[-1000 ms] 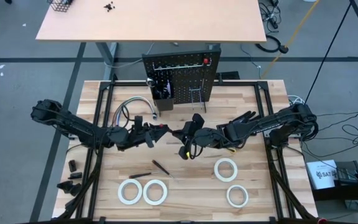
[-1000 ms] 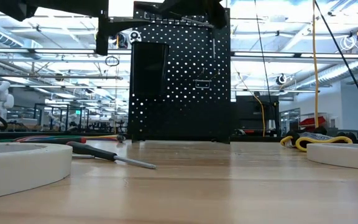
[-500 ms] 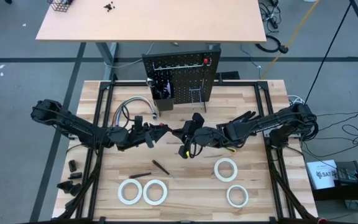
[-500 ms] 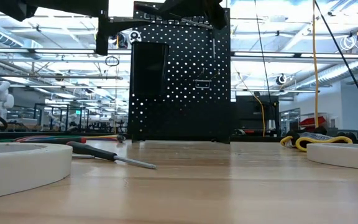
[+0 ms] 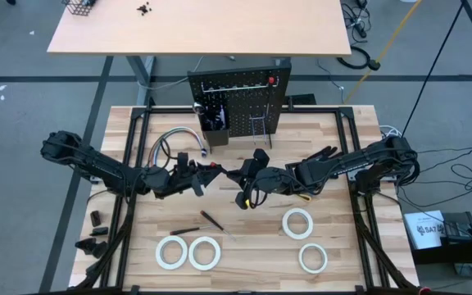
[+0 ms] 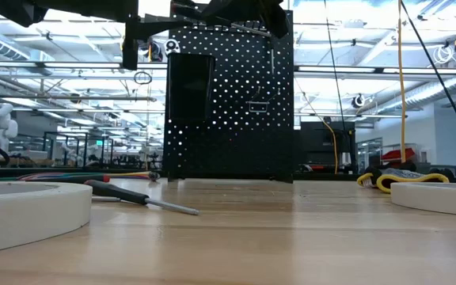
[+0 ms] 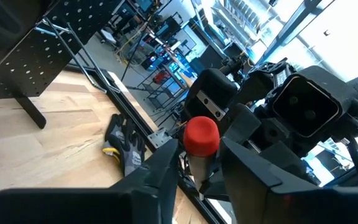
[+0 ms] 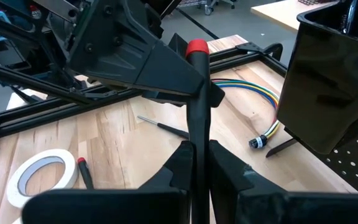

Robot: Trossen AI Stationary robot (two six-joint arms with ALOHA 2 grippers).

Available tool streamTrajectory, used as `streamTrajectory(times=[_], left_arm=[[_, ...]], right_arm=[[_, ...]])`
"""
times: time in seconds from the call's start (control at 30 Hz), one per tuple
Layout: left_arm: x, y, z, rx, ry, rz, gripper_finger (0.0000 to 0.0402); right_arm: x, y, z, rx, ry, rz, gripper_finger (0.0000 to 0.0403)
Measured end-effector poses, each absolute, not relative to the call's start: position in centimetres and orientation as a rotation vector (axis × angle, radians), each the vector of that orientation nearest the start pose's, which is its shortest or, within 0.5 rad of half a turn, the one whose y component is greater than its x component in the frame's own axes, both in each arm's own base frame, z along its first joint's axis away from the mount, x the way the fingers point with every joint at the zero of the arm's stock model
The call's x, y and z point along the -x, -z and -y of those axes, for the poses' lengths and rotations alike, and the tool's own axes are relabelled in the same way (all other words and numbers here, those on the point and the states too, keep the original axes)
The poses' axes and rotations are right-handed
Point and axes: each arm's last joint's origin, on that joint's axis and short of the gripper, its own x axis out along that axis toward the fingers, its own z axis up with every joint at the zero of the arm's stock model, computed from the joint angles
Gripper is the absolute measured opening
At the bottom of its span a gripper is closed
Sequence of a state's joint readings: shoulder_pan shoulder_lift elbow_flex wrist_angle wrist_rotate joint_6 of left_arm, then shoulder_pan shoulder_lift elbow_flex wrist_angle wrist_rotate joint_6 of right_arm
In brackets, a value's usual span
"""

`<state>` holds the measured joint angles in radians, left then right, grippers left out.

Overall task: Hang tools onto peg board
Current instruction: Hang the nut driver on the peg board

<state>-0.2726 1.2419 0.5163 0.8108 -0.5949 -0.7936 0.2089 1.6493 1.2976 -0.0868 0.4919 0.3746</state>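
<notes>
Two arms meet above the middle of the table [image 5: 334, 246], in front of the peg board [image 5: 238, 105], which stands upright at the far edge with a black bin [image 5: 214, 120] and wire hooks on its face. The right gripper [image 8: 195, 163] pinches the dark shaft of a red-capped screwdriver [image 8: 197, 93], its fingers pressed against the shaft on both sides; the tool points toward the left gripper [image 7: 199, 163]. In the left wrist view the red cap [image 7: 201, 135] sits between the left fingers [image 7: 161, 163], which flank it closely; whether they already press on it cannot be told. In the high view the two grippers [image 5: 210, 174] and [image 5: 238, 177] lie just beside each other, tip to tip, at mid-table. The remaining tools lie on the tabletop: two tape rolls [image 5: 171, 252] and [image 5: 205, 252] side by side on the near left, two more [image 5: 297, 222] and [image 5: 312, 258] on the near right, and a second screwdriver [image 5: 212, 221] with a dark tool [image 5: 183, 232] beside it, between the arms and the left rolls. A curved cable bundle [image 5: 174, 141] rests on the table to the left of the board. A grey glove [image 7: 124, 148] lies on the wood near the right arm.
</notes>
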Motion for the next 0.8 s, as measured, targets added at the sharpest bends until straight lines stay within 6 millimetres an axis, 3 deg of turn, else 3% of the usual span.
streamTrajectory(times=[0.33,0.57,0.8], left_arm=[[-24.46,-24.49,5.26,0.702,-0.237,0.18,0.0042],[-24.46,-24.55,5.26,0.68,-0.235,0.182,0.004],[-24.49,-24.42,5.19,0.651,-0.243,0.168,0.004]], right_arm=[[-37.04,-29.89,-6.49,-0.219,0.35,-0.355,0.0021],[-37.05,-29.91,-6.49,-0.219,0.35,-0.353,0.0025],[-37.05,-29.93,-6.42,-0.22,0.359,-0.35,0.0115]])
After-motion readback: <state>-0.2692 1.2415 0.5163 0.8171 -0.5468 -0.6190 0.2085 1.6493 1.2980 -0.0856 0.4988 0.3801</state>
